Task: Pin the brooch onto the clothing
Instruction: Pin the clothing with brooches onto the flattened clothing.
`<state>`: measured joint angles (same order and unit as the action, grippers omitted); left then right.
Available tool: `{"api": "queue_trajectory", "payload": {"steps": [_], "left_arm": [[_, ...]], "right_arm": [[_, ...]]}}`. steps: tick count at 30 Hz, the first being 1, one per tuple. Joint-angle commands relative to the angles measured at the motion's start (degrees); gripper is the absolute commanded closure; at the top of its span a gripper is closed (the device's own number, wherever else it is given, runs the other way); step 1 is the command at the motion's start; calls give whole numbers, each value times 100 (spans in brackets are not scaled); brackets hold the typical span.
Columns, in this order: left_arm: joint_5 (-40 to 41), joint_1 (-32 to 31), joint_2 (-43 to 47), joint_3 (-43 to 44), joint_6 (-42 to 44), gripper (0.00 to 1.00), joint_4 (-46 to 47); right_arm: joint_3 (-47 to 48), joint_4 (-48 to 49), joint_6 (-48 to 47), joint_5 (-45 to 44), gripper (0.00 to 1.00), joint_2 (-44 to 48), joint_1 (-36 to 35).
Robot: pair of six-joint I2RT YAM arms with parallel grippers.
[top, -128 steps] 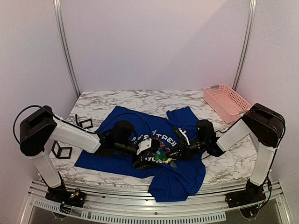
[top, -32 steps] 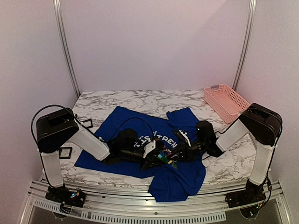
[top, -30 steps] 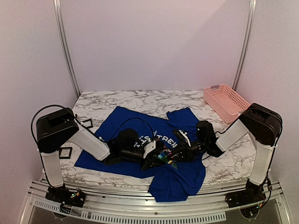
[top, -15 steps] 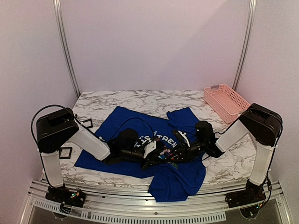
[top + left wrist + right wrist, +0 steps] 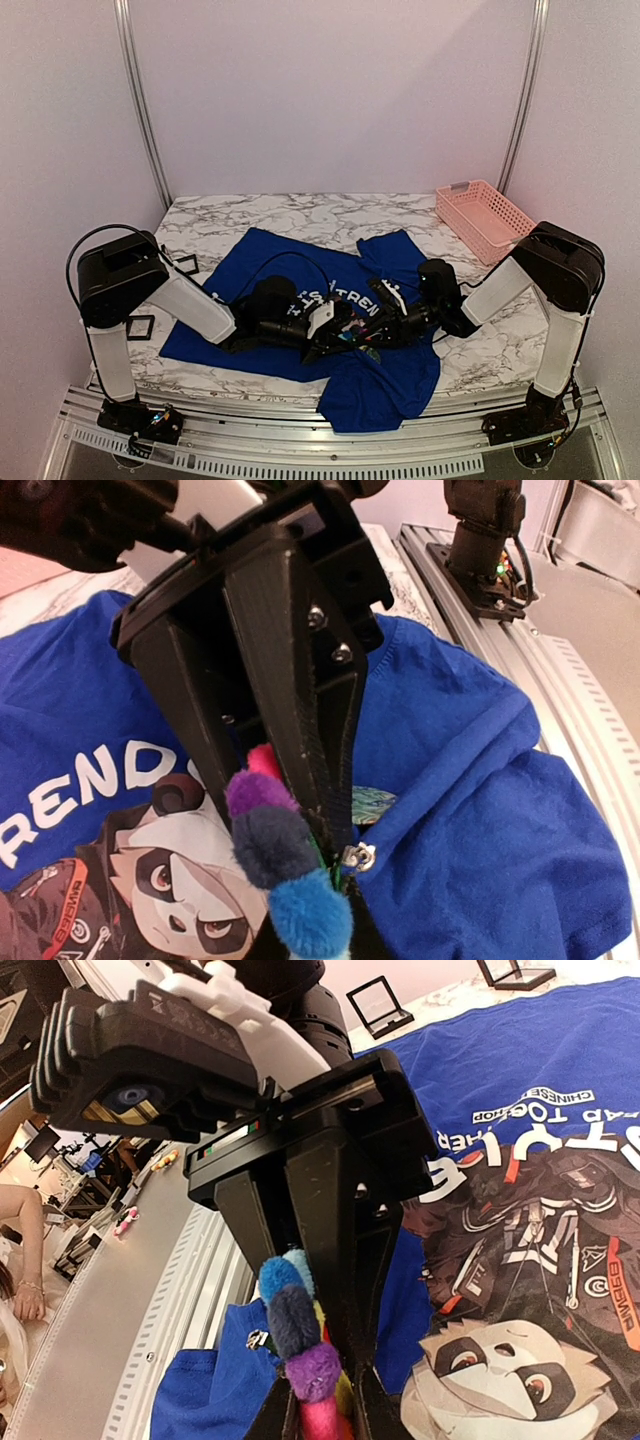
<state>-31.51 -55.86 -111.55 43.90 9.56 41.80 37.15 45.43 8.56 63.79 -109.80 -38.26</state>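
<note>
Left gripper [image 5: 345,1332] meets right gripper [image 5: 328,820] on brooch [image 5: 270,852] beside clothing [image 5: 480,810] fold.

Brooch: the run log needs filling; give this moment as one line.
left end effector: shut on brooch | right end effector: shut on brooch | brooch: held over blue T-shirt

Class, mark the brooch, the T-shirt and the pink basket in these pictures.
brooch [image 5: 296,1332], right wrist view, dark middle petal.
T-shirt [image 5: 383,387], top external view, plain lower fabric.
pink basket [image 5: 460,226], top external view, left wall.
</note>
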Motion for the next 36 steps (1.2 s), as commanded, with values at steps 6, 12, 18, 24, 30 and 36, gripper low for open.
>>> {"api": "queue_trajectory", "payload": {"steps": [6,12,18,24,30,36], "left_arm": [[79,-80,49,225,145,87,157],[108,-88,42,251,138,85,128],[165,-70,86,268,298,87,-49],[79,-45,174,278,457,82,-151],[-92,-22,170,321,397,74,-93],[-171,8,127,342,420,73,42]], "right_arm": [[152,-170,169,-41,96,-15,-55],[127,-151,133,-13,98,0,-59],[93,-114,120,19,99,19,-62],[91,-96,120,7,99,8,-64],[65,-87,121,-16,100,35,-63],[32,-61,99,-5,100,51,-59]]}}
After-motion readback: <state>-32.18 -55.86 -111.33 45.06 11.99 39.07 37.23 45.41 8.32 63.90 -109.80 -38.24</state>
